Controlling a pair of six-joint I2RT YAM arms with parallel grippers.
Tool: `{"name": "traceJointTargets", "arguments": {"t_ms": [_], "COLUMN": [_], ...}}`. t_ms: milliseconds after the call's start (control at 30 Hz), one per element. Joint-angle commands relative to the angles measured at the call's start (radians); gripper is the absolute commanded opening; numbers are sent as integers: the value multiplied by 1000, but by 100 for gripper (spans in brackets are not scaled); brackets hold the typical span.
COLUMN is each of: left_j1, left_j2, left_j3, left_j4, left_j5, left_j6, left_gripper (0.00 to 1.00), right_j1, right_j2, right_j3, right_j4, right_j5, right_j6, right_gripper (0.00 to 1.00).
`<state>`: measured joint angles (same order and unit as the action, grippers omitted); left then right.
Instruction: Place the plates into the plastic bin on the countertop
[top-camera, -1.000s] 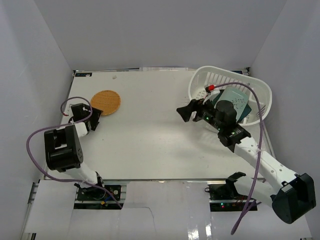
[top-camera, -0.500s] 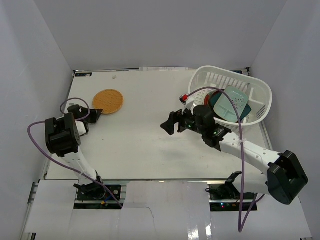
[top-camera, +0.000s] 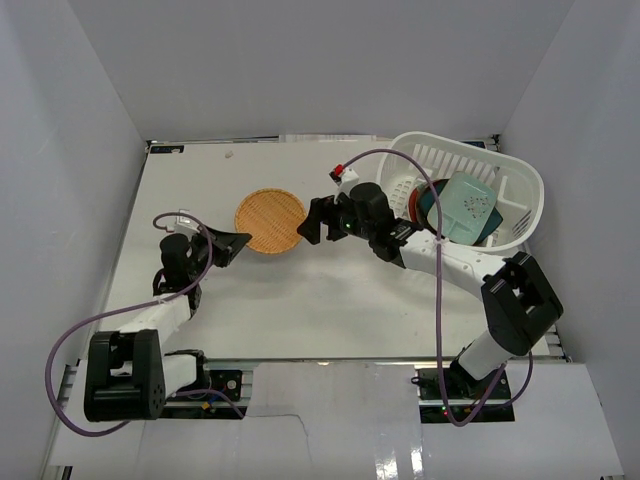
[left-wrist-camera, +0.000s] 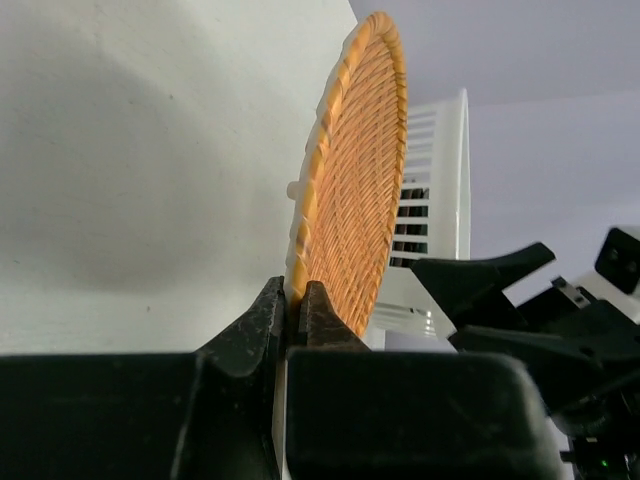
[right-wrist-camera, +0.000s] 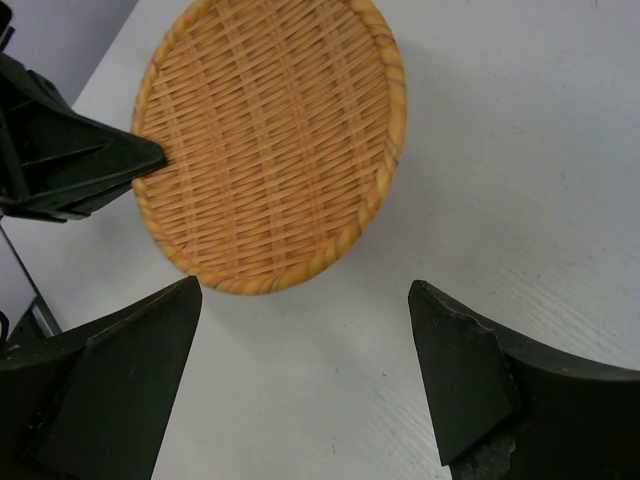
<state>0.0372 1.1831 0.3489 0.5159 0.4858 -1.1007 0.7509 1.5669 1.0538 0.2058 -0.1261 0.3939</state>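
Orange plate (top-camera: 270, 221) shifted right in left tool (top-camera: 243, 240).

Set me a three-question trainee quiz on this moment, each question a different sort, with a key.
1. True or false: the left gripper is shut on the rim of the orange woven plate.
2. The right gripper is: A) open, facing that plate; B) shut on that plate; C) shut and empty.
3. Fill in: the mint plate lies in the ____.

Key: 1 true. 2 A. 3 plastic bin.
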Motion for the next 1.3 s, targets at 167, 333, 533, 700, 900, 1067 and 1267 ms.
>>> {"name": "traceJointTargets", "arguments": {"t_ms": [167,333,533,700,900,1067,1267], "left_j1": [-22,-23,-23,-23,-84,-164,-240], "left_j2": [-118,-139,-137,-154,-230,-240,-246], "left_j3": [-30,-4,48,127,272,283,329], "left_j4": [125,188,153,60,-331,-468,-563], "left_j5": [180,258,361,470,539,485,448], "left_j6": [-48,-79,-68,20,359,488,587], "left_gripper": [0,0,13,64,98,98,98], "right_j1": [-2,-27,-82,-168,-575,-890,-1047], "right_j2": [16,25,-19,-165,-418,-518,-424], "right_j3": [26,-12,-96,-139,-205,-241,-242], "right_j4": [3,79,257,268,85,-6,-13], "right_j5": [72,-21,-138,-151,-109,-135,-187], "right_j6": [45,132,258,290,248,224,257], "right_gripper": [92,97,28,8,8,8,8]}}
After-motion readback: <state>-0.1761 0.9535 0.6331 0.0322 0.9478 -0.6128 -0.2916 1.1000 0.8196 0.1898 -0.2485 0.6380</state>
